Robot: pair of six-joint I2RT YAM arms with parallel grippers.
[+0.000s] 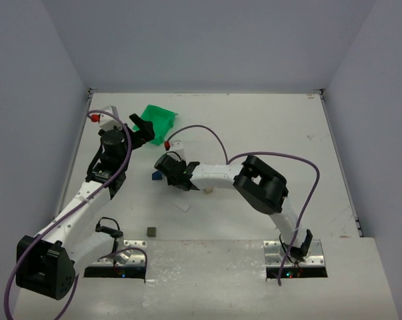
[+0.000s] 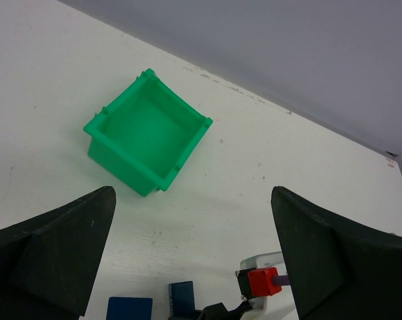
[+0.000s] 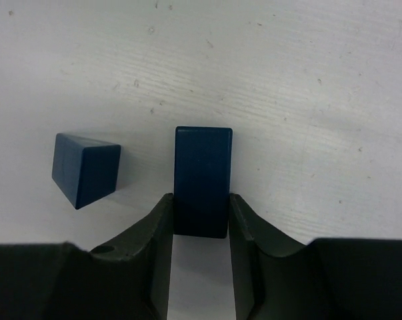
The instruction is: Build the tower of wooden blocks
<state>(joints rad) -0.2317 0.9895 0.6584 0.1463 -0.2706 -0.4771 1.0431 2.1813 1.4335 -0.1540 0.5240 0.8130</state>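
Pinched between the fingers of the right hand (image 3: 201,200): a dark blue block (image 3: 203,167), on the table (image 3: 307,100), far end sticking out past the fingertips. Just left of it, apart and untouched: a blue wedge (image 3: 87,167). Near the green bin (image 2: 121,167), spread wide and holding nothing: the left hand (image 2: 193,200).
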